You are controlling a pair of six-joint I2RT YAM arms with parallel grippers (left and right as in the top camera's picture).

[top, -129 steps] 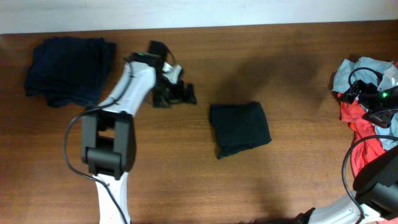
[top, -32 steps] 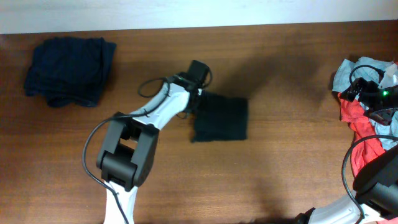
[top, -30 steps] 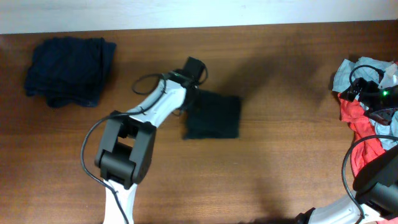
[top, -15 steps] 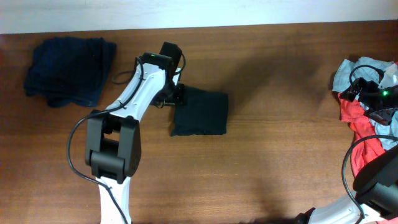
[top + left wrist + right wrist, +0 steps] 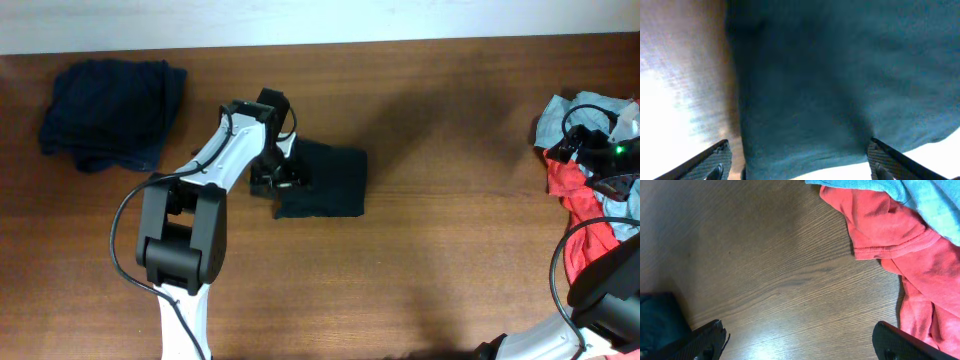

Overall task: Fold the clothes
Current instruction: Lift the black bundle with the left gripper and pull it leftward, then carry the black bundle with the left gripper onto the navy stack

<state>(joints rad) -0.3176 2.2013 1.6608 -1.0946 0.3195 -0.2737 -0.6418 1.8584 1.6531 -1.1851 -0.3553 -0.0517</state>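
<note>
A folded black garment lies on the wooden table left of centre. My left gripper hovers at its left edge. In the left wrist view its jaws stand wide open, and the dark fabric spreads beneath and between them, gripped by neither finger. A dark navy folded pile rests at the far left. Red and grey-blue clothes lie in a heap at the right edge. My right gripper is open over bare wood beside the red cloth.
The right arm and its cables hang above the red and grey-blue heap. A dark shape shows at the lower left of the right wrist view. The table's far edge meets a pale wall.
The left gripper dragged the folded black garment leftward, then opened and let it go. It has shifted slightly toward the near side along the garment's left edge. The right arm is still.
</note>
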